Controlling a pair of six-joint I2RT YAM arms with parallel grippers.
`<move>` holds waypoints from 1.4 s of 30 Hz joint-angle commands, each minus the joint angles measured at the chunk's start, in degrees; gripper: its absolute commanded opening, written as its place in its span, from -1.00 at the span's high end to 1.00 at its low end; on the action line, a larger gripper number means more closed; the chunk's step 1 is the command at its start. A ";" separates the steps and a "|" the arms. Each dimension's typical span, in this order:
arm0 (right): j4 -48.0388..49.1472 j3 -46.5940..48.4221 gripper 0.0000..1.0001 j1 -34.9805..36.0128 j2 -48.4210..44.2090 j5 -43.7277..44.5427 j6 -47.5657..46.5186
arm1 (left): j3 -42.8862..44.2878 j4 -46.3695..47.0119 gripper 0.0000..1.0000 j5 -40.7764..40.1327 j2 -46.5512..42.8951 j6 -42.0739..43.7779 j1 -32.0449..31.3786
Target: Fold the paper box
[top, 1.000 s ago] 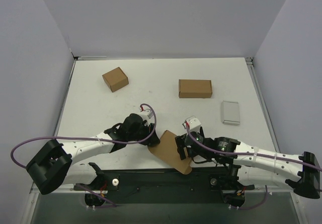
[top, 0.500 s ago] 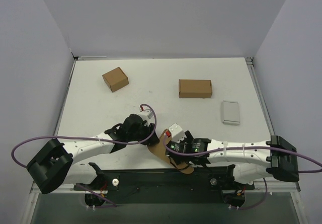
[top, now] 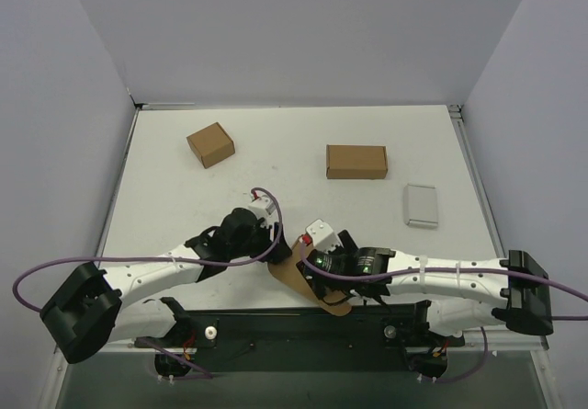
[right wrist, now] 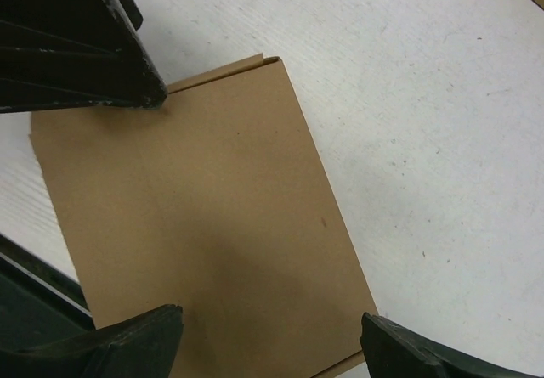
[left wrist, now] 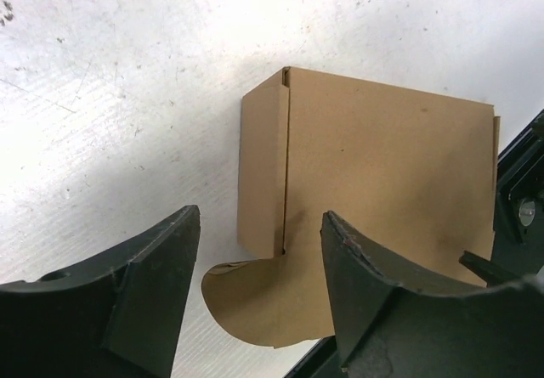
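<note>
The paper box (top: pixel 296 282) is a brown cardboard box with upright sides, lying at the table's near edge, partly over the black base rail. In the left wrist view the paper box (left wrist: pixel 382 183) shows a narrow side flap folded along a crease and a rounded tab below it. My left gripper (left wrist: pixel 259 225) is open above that flap and tab, with nothing between its fingers. My right gripper (right wrist: pixel 270 318) is open wide over the plain panel of the paper box (right wrist: pixel 195 208), gripping nothing. From above, my left gripper (top: pixel 278 249) and right gripper (top: pixel 314 271) sit close together over the box.
A small squarish brown carton (top: pixel 210 144) stands at the back left. A closed oblong brown box (top: pixel 356 162) is at the back centre, with a flat pale grey case (top: pixel 421 205) to its right. The left gripper's finger (right wrist: pixel 102 55) shows in the right wrist view's upper left corner.
The right arm has turned its gripper above the cardboard's middle. Both grippers have opened wider. The left arm shifted slightly; the box stays at the near edge.
</note>
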 commanded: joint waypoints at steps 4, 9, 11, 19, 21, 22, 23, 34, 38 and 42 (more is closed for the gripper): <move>-0.78 -0.18 -0.75 -5.46 -6.13 -9.89 -4.93 | 3.54 -1.37 -0.48 -1.83 -5.37 1.01 0.75; -1.04 -0.71 -0.87 -3.53 -5.53 -11.40 -9.16 | 8.63 -10.41 -0.53 -0.68 -8.10 2.76 1.80; -1.92 0.34 -0.88 -3.00 -4.30 -10.87 -10.21 | 11.27 -16.45 -0.54 -0.16 -9.16 3.73 2.86; -2.98 5.26 -0.93 -1.94 5.81 -6.31 -14.34 | 21.73 -28.35 -0.61 6.87 -13.64 9.70 19.18; -3.15 6.58 -0.93 -1.68 8.52 -5.16 -15.22 | 22.27 -28.27 -0.61 9.32 -13.91 10.41 22.10; -3.07 7.02 -0.93 -1.68 9.32 -4.29 -16.36 | 22.10 -28.01 -0.61 10.29 -14.17 10.59 24.89; -3.06 7.37 -0.93 -1.68 10.03 -4.10 -16.89 | 21.92 -26.97 -0.61 11.26 -14.17 10.59 25.88; -1.84 7.38 -0.94 -4.83 18.38 -7.70 -22.52 | 19.72 -22.21 -0.61 16.72 -13.20 13.31 31.51; -1.22 7.11 -0.86 -7.39 19.70 -9.99 -23.92 | 18.49 -20.72 -0.61 16.89 -13.47 14.11 31.87; -0.34 7.03 -0.67 -9.23 20.67 -10.52 -24.63 | 16.82 -18.70 -0.61 17.33 -14.08 14.19 31.95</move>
